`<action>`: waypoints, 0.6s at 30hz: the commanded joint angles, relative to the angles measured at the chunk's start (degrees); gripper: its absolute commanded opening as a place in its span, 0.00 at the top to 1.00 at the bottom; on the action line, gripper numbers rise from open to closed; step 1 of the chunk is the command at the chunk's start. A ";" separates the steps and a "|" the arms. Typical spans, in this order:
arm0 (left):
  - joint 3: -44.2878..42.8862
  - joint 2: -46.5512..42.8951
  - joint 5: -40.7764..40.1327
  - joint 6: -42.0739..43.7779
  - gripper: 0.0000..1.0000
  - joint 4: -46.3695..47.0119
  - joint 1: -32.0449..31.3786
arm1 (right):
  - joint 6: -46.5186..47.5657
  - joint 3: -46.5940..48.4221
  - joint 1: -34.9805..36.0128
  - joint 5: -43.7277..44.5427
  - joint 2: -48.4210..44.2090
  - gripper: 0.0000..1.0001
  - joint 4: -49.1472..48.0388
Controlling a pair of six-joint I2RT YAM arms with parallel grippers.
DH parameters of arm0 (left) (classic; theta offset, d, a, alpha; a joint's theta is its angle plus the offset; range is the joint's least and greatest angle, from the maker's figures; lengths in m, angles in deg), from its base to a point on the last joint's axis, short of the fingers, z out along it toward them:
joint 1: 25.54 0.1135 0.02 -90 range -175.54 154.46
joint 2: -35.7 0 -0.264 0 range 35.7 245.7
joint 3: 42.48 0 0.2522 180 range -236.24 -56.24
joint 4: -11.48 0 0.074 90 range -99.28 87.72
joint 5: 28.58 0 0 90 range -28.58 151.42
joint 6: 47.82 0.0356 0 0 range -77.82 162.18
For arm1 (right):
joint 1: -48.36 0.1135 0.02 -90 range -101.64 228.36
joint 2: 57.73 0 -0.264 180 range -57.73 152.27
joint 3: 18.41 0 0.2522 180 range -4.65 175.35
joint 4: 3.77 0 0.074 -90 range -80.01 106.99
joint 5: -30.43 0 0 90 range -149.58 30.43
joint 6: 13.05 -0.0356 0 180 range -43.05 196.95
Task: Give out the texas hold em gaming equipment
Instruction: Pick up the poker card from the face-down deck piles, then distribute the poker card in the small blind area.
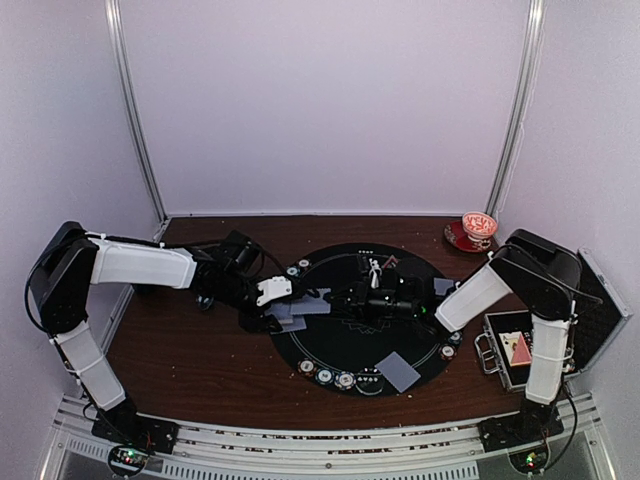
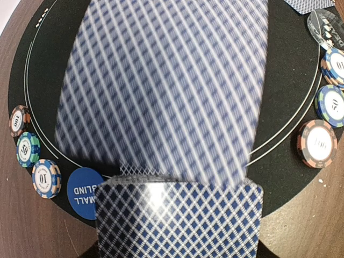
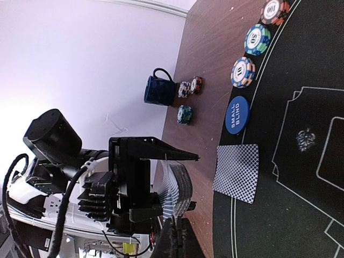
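Left jaws hold the deck (image 2: 180, 220), right jaws pinch its top card (image 2: 161, 91)

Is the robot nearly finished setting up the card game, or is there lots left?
Partly. Done: chips sit along the black mat edge, the small blind disc is placed, and a card lies face down beside it. In hand: the left gripper holds the deck; the shut right gripper seems to pinch its top card. Left: probably more dealing, and three chips wait off the mat by a blue cup.
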 commanded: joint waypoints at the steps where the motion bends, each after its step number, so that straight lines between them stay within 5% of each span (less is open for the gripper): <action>1: -0.51 0.17 -0.55 0.11 0.40 0.95 0.30 | 1.14 -2.42 -2.26 0.88 -3.23 1.00 -1.86; 18: 0.13 -2.97 -2.47 -0.17 0.40 0.82 0.42 | 4.56 8.63 0.44 -1.23 7.09 1.00 5.52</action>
